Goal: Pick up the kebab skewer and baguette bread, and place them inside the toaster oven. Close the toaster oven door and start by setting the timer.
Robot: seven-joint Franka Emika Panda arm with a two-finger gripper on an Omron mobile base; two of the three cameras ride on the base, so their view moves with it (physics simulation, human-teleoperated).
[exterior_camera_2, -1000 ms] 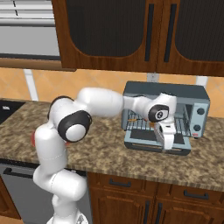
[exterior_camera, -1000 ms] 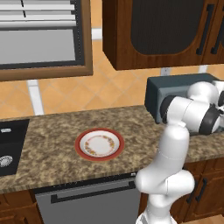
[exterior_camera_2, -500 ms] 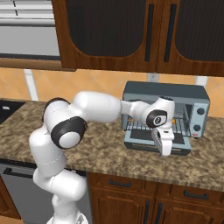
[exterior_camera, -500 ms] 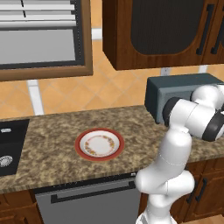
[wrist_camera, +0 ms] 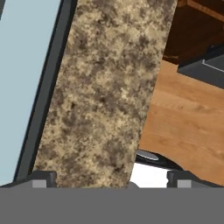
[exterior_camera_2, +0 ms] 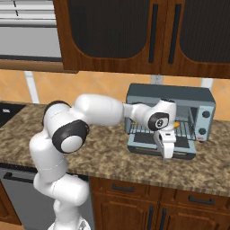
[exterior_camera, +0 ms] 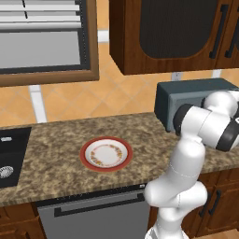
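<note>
Down low at the front, the dishwasher [exterior_camera: 93, 217] sits under the counter edge with dark wood drawers [exterior_camera_2: 134, 197] alongside it. The hand view looks straight down past the lip of the counter to a warm wooden floor [wrist_camera: 183, 118].

Up on the speckled granite countertop [exterior_camera: 51, 158], there's the red-rimmed plate [exterior_camera: 106, 154], and it's bare, just its patterned ring showing. Off at the far left edge, a dark sink [exterior_camera: 9, 158] cuts into the stone.

The gripper [exterior_camera_2: 166, 150] hangs pointing down, right in front of the lowered toaster oven door [exterior_camera_2: 182, 150], which lies flat and open over the counter. In the hand view the two fingertips [wrist_camera: 42, 178] stand wide apart, nothing between them, so it's released; the door's pale blue panel and dark edge run beside the left one.

Behind it, the toaster oven [exterior_camera_2: 173, 117] stands at the back of the counter, its wire rack on show. A bit of orange peeks out on the rack just past the wrist: that's the baguette bread [exterior_camera_2: 177, 124], inside. I can't make out the kebab skewer.

Further back, orange tiled wall [exterior_camera: 126, 98], dark wood cabinets [exterior_camera_2: 134, 36] overhead, and a framed window with blinds [exterior_camera: 42, 37] up left.
</note>
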